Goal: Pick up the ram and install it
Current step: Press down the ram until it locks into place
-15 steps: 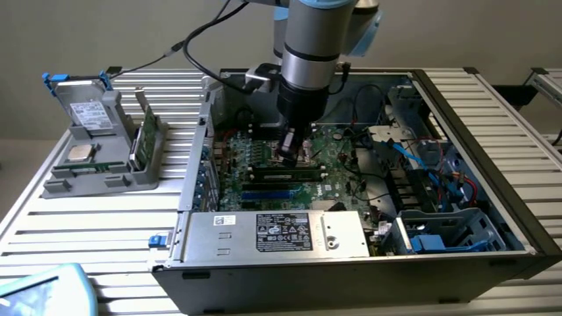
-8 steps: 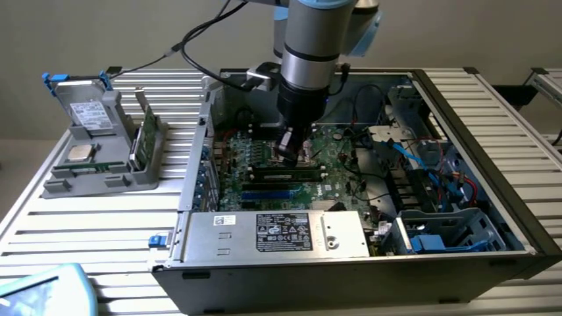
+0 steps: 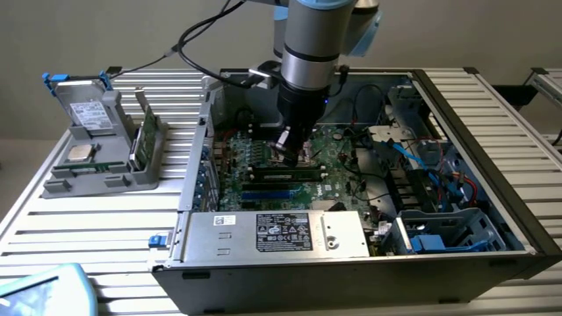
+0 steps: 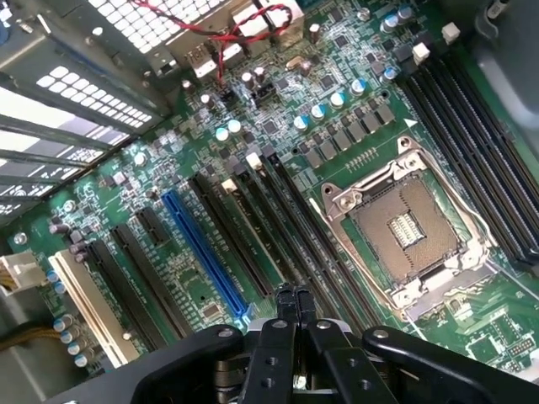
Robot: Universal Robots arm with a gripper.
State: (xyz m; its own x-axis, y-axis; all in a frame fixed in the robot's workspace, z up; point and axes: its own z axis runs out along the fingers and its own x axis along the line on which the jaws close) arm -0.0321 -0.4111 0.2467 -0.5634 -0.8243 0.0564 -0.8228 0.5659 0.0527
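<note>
Exterior view first: an open computer case [image 3: 518, 217] lies on a slatted metal table [image 3: 97, 224], and the arm [image 3: 312, 46] reaches down into it from the top centre of the frame. The gripper [image 3: 290, 153] is low over the green motherboard [image 3: 263, 171], near the middle of the picture. Just below its tip, the ram [image 3: 285, 176] sits as a long dark stick lying level in the black slots, across the centre of the frame; whether it is pressed fully home I cannot tell. The fingertips are together and they hold nothing. At the left of the frame a grey holder [image 3: 97, 158] stands on the table with a silver processor chip [image 3: 81, 153] lying on it and a green card [image 3: 147, 135] upright at its right side. A silver power supply [image 3: 272, 232] fills the lower middle of the case. Wrist view next: the gripper [image 4: 295, 307] shows at the bottom centre, its two black fingers [image 4: 285, 296] pressed against each other with nothing between them. Above them run long black slots [image 4: 278, 227] and one blue slot [image 4: 202, 252] in diagonal lines. The silver processor socket [image 4: 413, 227] is at the centre right, and red wires [image 4: 227, 34] are at the top.
</note>
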